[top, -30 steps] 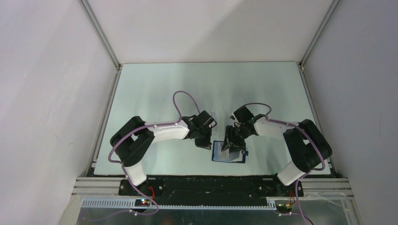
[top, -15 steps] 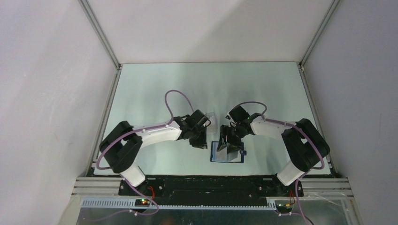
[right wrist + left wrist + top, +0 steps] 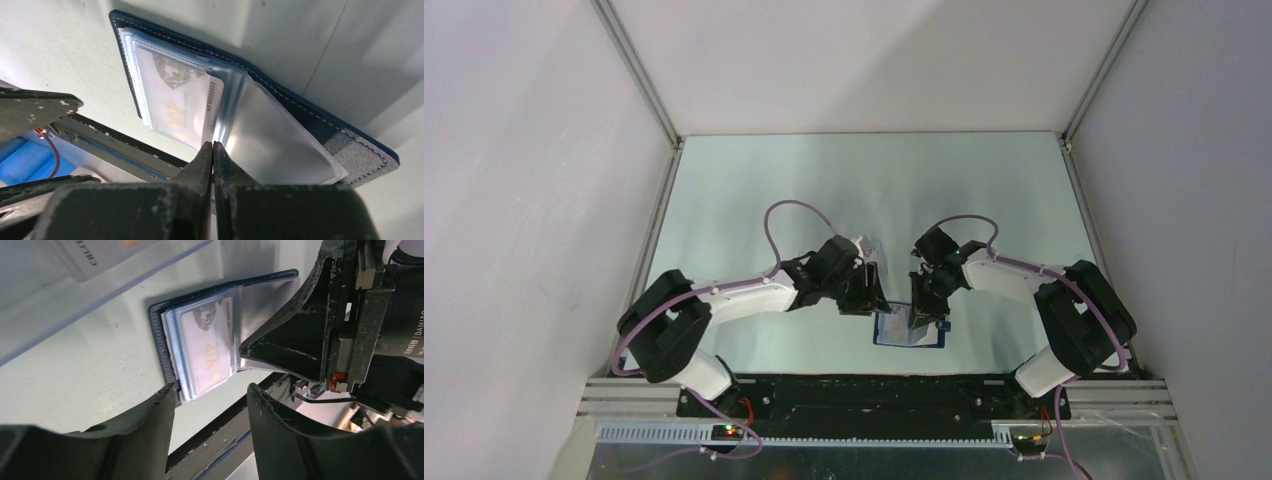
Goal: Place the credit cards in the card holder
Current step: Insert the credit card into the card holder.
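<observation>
Right gripper [image 3: 212, 150] pinches, seemingly, a clear plastic sleeve [image 3: 280, 135] of the navy-blue folding card holder [image 3: 352, 147]; left gripper [image 3: 212, 400] gapes.

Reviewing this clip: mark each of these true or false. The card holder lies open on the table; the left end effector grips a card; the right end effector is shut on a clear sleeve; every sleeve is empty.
1. The card holder lies open on the table. True.
2. The left end effector grips a card. False: its jaws stand apart with nothing between them.
3. The right end effector is shut on a clear sleeve of the card holder. True.
4. Every sleeve is empty. False: a VIP card sits inside one sleeve.
</observation>
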### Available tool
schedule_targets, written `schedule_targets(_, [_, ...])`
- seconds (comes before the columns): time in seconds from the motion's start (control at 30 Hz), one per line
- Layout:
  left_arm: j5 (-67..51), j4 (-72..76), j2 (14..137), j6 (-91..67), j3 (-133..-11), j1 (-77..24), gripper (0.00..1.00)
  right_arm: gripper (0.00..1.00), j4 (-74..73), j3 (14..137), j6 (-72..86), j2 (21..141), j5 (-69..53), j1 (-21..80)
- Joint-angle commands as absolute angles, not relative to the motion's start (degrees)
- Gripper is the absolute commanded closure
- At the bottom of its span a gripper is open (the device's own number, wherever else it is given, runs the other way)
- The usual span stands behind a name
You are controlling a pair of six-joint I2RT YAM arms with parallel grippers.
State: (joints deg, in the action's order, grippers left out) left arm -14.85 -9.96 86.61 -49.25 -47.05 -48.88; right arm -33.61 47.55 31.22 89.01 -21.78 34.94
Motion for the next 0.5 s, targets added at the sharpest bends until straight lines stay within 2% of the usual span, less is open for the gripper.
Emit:
schedule_targets(0.0, [-20.36,3.01,88.77,-54.31,-45.05,-48.72,0.43,1.00,-35.67,48.95,30.18,88.84,-18.79,35.23])
schedule_targets(0.47, [-20.83,6.48,95.57,-54.89,-45.49,-48.79,0.52,1.00,-37.83,48.95,29.86,94.04,-16.21,35.27])
